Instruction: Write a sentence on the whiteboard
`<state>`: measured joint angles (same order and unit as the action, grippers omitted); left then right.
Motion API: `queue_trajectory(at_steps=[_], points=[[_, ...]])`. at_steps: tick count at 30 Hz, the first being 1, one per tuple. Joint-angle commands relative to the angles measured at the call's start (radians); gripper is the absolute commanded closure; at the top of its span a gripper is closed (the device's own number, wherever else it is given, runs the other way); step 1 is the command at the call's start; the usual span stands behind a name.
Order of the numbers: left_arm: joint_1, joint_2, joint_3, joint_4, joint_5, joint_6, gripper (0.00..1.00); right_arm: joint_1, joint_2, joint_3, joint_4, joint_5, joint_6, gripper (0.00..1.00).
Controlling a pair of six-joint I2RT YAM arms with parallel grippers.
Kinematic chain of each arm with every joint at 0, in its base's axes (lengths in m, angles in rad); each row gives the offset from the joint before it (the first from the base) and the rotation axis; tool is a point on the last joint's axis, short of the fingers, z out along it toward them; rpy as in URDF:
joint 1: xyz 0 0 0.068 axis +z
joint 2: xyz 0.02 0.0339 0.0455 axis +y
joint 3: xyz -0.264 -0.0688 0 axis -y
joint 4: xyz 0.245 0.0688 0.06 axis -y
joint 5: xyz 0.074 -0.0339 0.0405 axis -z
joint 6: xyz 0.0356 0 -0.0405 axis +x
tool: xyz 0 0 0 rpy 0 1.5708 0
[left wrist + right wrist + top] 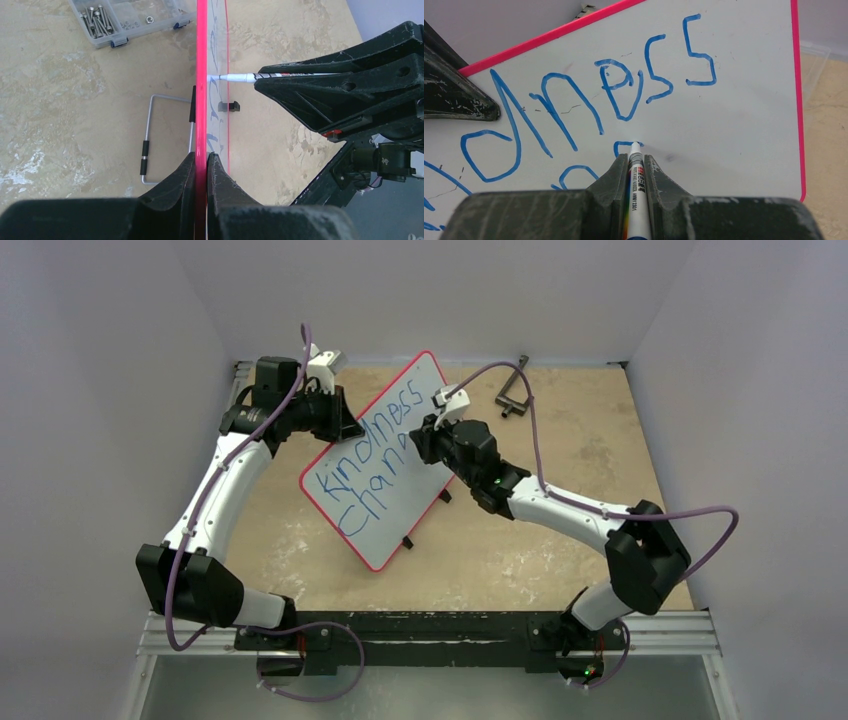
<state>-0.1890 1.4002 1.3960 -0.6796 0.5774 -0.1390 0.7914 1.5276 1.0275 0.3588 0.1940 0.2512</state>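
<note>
Right hand (634, 160) holds its marker (637, 192) tip against the whiteboard (744, 130) face.

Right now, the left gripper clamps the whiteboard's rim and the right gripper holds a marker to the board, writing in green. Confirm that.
One detail is wrong: the writing is blue, not green, as the right wrist view shows. The rest stands: the left gripper clamps the rim of the whiteboard, and the right gripper holds a marker to the board.
</note>
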Motion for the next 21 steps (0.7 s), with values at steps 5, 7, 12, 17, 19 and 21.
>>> queue_trajectory(at_steps=[5, 7, 12, 17, 19, 21], points=[[-0.01, -0.019, -0.002, -0.016, 0.019, 0.042, 1.0, 0.005, 0.01, 0.004, 0.011, -0.01, 0.0, 1.0], [-0.01, -0.019, -0.002, -0.016, 0.019, 0.042, 1.0, 0.005, 0.004, -0.017, 0.014, -0.011, 0.003, 1.0], [-0.01, -0.021, -0.001, -0.017, 0.018, 0.042, 1.0, 0.005, -0.02, -0.088, 0.02, -0.008, 0.013, 1.0], [-0.01, -0.023, -0.003, -0.017, 0.019, 0.041, 1.0, 0.005, -0.023, -0.144, 0.02, -0.02, 0.012, 1.0], [-0.011, -0.023, -0.002, -0.016, 0.018, 0.042, 1.0, 0.005, -0.025, -0.163, 0.025, -0.016, 0.012, 1.0], [-0.01, -0.023, -0.002, -0.016, 0.018, 0.042, 1.0, 0.005, -0.029, -0.178, 0.031, -0.02, 0.013, 1.0]])
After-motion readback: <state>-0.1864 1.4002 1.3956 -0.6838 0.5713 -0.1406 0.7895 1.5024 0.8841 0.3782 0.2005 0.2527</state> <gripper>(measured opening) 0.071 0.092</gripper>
